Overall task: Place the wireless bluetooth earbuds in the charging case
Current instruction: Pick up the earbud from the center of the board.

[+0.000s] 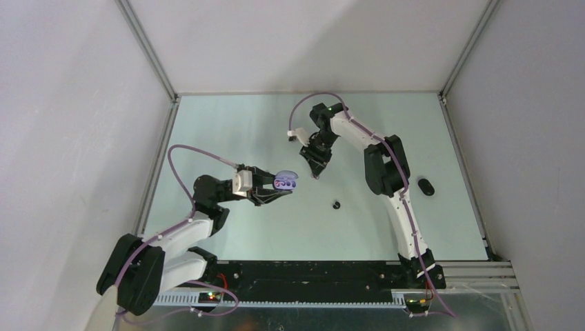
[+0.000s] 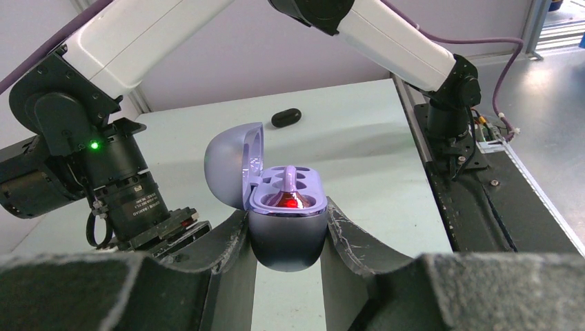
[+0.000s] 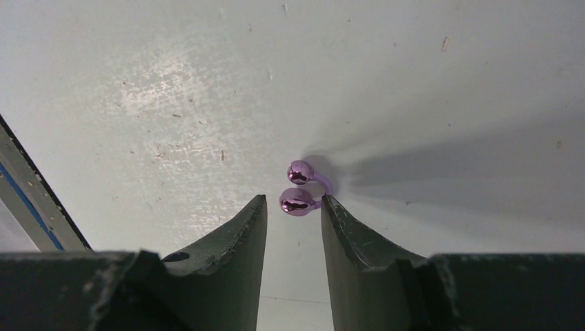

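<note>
While the left gripper [image 2: 286, 222] is clenching the charging case [image 2: 286, 243] by its rounded lower body, one finger pressing each side, the case is sitting upright with its lid [image 2: 231, 162] swung open to the left in the left wrist view. Its pale purple insert is facing up, and a red glint [image 2: 290, 201] is shining in the nearer socket. One purple earbud is sitting inside it.

The other purple earbud is lying on the table [image 1: 227, 138] under the right arm. The earbud's nearer end is sitting right between the tips of the right gripper [image 3: 293, 200], and its farther end is lying just beyond it. A pale purple curve is running between them on their right side. The right gripper is standing partly apart rather than clamped: a sliver of table is showing between one finger and the nearer end, while the other finger seems to be touching the purple curve, though the angle is too shallow to be sure.

From above, the right gripper is pointing down at the table near the held case, on its far right. A small black bud [image 1: 336, 204] is lying alone on the table, apart from both grippers. A black oval object [image 1: 426, 187] is resting well off to the right, beside the right arm.
</note>
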Available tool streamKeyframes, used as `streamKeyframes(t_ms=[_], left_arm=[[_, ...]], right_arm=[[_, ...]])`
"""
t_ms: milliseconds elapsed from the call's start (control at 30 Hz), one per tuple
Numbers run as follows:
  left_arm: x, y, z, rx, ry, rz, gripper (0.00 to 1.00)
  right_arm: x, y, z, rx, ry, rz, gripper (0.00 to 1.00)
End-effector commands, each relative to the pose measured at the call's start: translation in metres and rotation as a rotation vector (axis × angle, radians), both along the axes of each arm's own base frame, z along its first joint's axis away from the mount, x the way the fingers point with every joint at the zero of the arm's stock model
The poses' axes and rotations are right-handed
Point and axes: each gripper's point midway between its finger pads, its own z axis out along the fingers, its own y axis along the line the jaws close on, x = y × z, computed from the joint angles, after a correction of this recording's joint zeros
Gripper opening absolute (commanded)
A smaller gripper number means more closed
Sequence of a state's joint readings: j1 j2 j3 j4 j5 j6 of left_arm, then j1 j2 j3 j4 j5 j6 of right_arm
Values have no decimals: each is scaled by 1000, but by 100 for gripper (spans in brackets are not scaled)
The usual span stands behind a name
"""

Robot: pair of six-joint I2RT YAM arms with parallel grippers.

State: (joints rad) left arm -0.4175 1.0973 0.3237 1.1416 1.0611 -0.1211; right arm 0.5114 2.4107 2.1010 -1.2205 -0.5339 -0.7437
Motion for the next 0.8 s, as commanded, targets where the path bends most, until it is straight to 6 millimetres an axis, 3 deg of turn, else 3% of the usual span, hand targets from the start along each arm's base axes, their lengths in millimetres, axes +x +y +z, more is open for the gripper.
streamKeyframes(t_ms=[0,100,267,467,767], left_arm=[[-2,2,11,-13,-78,-2,0],[-2,2,10,-13,-79,-1,0],[-1,2,10,-11,-75,-2,0],[-1,2,10,-11,-75,-2,0],[-1,2,10,-11,-74,-4,0]], right_arm=[[15,9,25,82,-31,-46,40],[27,7,32,107,-59,-88,40],[39,-6,16,24,-86,-134,39],[36,-15,-6,-43,-60,-130,35],[25,-8,-7,-34,-34,-96,34]])
